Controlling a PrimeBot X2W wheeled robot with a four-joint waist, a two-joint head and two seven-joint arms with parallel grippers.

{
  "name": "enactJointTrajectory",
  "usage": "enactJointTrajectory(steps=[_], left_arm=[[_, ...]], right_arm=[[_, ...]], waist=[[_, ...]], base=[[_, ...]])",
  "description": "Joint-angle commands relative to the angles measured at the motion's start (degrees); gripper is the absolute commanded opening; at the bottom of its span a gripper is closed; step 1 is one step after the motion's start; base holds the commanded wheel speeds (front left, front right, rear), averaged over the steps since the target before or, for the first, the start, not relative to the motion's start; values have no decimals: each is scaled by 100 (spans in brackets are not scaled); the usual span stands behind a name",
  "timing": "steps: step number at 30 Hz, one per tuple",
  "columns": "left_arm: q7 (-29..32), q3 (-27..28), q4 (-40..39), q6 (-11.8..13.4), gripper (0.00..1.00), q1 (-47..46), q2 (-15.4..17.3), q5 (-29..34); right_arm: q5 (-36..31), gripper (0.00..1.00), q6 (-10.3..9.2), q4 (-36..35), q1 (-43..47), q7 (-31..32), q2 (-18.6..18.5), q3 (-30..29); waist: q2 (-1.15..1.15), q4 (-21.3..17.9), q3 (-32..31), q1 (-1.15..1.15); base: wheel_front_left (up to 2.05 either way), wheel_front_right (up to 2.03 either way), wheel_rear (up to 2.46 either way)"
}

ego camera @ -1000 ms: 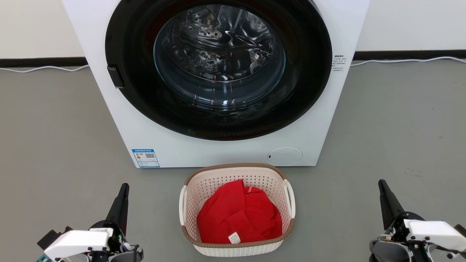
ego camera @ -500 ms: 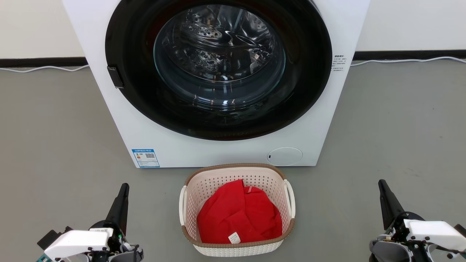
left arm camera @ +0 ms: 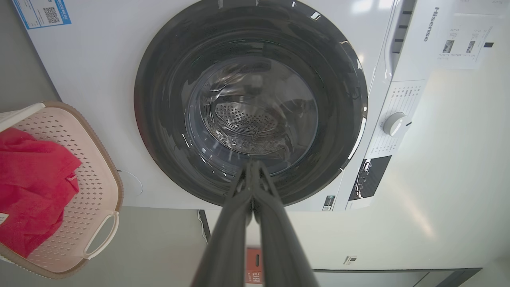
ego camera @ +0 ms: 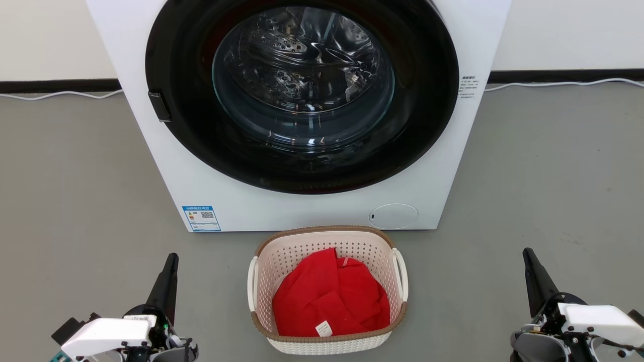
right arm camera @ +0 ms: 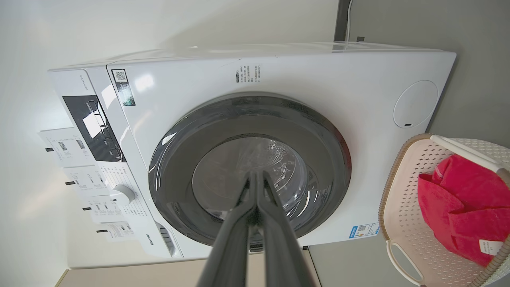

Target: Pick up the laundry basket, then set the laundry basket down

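Cream-white perforated plastic laundry basket [ego camera: 322, 345] holding red cloth [ego camera: 332, 301] is sitting on grey floor [ego camera: 75, 201] between the two pressed-together jaws, one loop handle [ego camera: 251, 284] facing each, likely for lifting.

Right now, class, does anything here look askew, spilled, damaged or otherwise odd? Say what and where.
Nothing stands out. The laundry basket sits upright on the floor in front of the washing machine, the red cloth inside it, nothing spilled. The left gripper and right gripper are shut, apart from it.
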Motion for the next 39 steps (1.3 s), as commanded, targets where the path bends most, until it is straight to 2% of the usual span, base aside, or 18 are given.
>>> enactJointTrajectory(steps=[1,39], left_arm=[[36,175,-168,-59,0,-237,70,-35],[36,175,-168,-59,0,-237,70,-35]], right_arm=[[36,0,42,-181,-221,45,-25,109],[37,0,42,-181,-221,44,-25,110]], waist=[[0,0,0,0],[0,0,0,0]], base=[[0,0,0],[0,0,0]])
